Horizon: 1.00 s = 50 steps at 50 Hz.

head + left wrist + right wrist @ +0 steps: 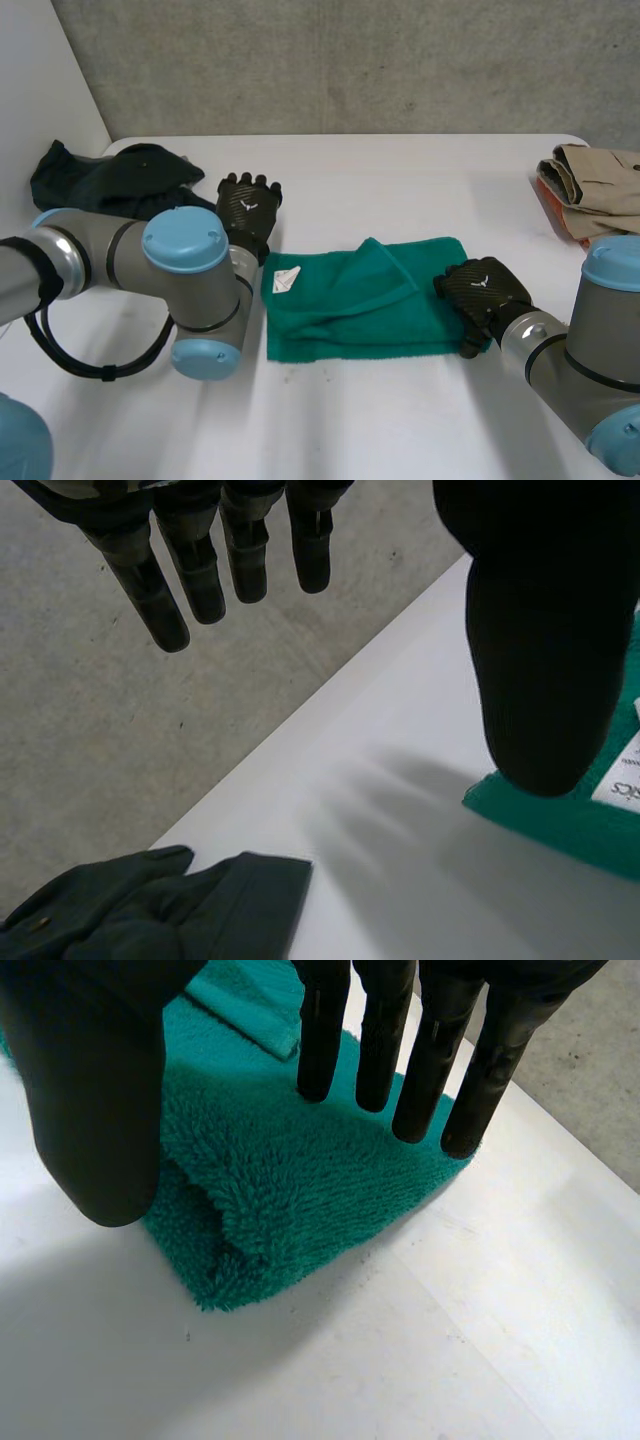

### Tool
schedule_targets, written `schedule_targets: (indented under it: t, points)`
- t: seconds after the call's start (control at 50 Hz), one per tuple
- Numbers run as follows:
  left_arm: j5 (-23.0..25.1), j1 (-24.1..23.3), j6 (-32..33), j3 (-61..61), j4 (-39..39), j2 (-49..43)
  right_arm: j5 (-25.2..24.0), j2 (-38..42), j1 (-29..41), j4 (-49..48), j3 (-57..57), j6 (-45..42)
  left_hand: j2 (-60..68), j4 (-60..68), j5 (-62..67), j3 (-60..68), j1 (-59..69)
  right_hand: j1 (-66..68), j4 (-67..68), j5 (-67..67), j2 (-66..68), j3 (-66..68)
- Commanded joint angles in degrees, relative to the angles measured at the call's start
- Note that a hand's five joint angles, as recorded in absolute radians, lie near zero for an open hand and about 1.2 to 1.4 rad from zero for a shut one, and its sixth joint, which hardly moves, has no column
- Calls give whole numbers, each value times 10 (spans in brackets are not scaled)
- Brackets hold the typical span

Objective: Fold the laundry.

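Now, the left hand (248, 208) is hovering, fingers straight, beside the green towel (350, 305) near its label (287, 279); the right hand (485, 290) is hanging, fingers likewise straight, over its opposite edge.

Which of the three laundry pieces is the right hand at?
The green towel in the middle, with a white label; the right hand is at its end. The dark garment lies far left, the beige garment far right.
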Motion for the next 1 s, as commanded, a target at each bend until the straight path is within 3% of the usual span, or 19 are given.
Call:
schedule_targets:
  t: [0.02,0.14,0.32,0.64,0.8,0.92,1.0]
  points:
    - [5,-32,-2,-42,-1,34,2,5,-1,-17,1,-12,8,8,7,12,10,153,110,122,111,111]
    - [19,-61,-5,-77,1,63,2,4,-14,-24,4,-12,-7,-7,-8,-3,-5,163,120,133,122,121]
    - [107,-100,-72,-78,-8,73,0,0,-13,-24,17,-12,3,3,2,7,5,158,115,128,117,116]
    - [112,-98,-60,-19,-33,-16,0,0,-18,-25,19,-12,6,6,6,10,8,156,113,126,115,114]
    - [95,-73,-57,24,-28,-38,0,0,-19,-25,18,-12,28,28,28,32,30,156,113,126,115,114]
    - [-23,-5,-12,57,-27,-50,0,-1,-19,-25,20,-12,38,38,38,42,40,160,117,129,118,117]
    - [-21,-3,8,33,-27,-41,0,-2,-17,-25,19,-12,20,20,19,24,22,163,120,133,122,121]
